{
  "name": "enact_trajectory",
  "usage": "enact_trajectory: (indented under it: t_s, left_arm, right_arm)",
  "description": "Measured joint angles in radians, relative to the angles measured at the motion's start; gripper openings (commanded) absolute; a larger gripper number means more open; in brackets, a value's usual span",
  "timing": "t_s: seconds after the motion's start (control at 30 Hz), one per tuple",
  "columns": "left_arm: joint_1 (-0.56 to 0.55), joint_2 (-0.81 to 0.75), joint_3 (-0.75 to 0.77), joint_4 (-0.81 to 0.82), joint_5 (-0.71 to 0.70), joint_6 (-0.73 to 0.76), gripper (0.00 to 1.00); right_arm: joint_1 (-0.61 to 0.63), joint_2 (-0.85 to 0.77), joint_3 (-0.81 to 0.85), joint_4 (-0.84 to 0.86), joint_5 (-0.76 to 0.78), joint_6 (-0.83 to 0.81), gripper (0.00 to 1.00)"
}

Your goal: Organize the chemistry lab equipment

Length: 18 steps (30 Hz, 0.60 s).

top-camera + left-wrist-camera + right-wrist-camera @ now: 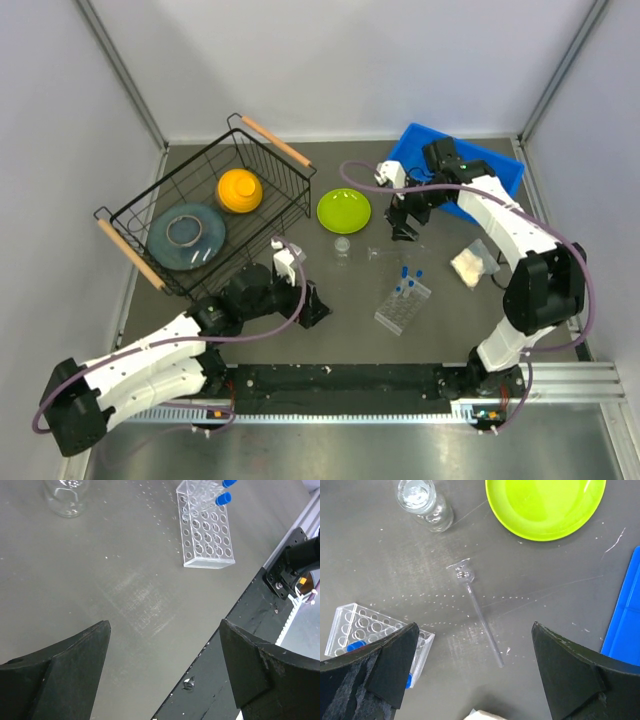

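The clear plastic grid rack (403, 305) stands at mid-table with blue-capped tubes (411, 272) upright in it. The left wrist view shows the rack (206, 530) and two blue caps (223, 499). A clear glass bottle sits below the lime-green plate (343, 210). A white-filled packet (472, 265) lies to the right. A thin clear rod (477, 607) lies flat under my right gripper (474, 630), which hangs open above it, touching nothing. My left gripper (164, 630) is open over bare table, left of the rack.
A black wire basket (262, 150) at back left holds an orange dome (240, 190) and a grey-blue plate (188, 235). A blue tray (500, 170) sits at back right. The black base rail (240, 645) runs along the near edge.
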Motion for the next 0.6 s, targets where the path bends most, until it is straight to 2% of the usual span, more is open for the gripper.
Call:
enact_trajectory:
  t_s: [0.17,0.3,0.47,0.6]
  left_arm:
    - [-0.014,0.032,-0.009,0.045,0.01,0.011,0.96]
    - [-0.015,0.021,-0.009,0.044,-0.059,0.012,0.97]
    - [-0.015,-0.042,-0.009,0.026,-0.171,0.02,0.98]
    - [-0.015,-0.096,-0.009,-0.005,-0.227,0.033,0.98]
  right_arm:
    - [0.001,0.047,0.005,-0.007,0.016,0.002,0.96]
    - [0.001,0.066,0.005,-0.012,0.06,-0.028,0.96]
    - [0.0,0.13,0.005,-0.01,0.158,-0.151,0.95]
    - [0.0,0.19,0.005,-0.01,0.16,-0.257,0.91]
